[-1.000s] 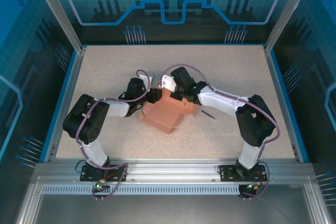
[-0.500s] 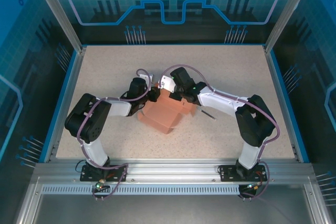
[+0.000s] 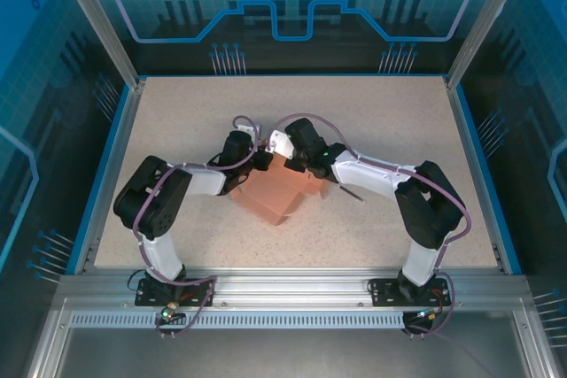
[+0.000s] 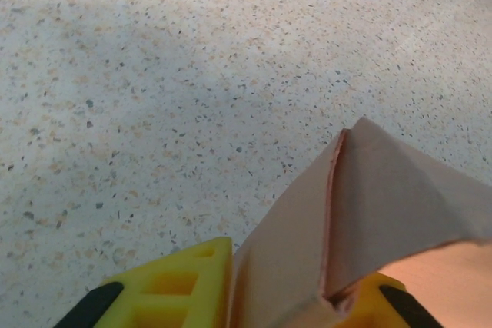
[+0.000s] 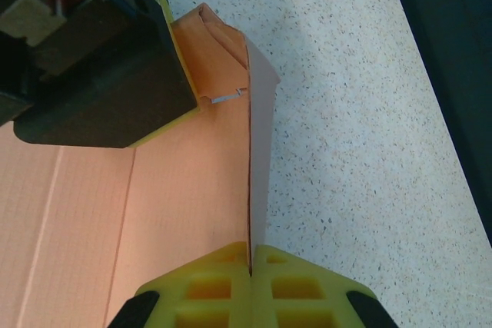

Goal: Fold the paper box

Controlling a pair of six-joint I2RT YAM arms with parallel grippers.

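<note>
Both meet at frame centre over the desk (image 3: 390, 121): left end effector (image 3: 262, 161) pinches the paper box (image 3: 273, 199) corner fold, right end effector (image 5: 250, 265) clamps its upright wall.

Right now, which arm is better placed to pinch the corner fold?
Left: left gripper straddles the folded corner of the paper box; right gripper is shut on its wall edge, probably steadying it.

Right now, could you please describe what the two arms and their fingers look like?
Both the left arm and right arm have white links between bulky black joint housings, with a purple-grey cable looping along each. The fingers are bright yellow moulded blocks with rectangular recesses and black patches at their outer edges.
</note>
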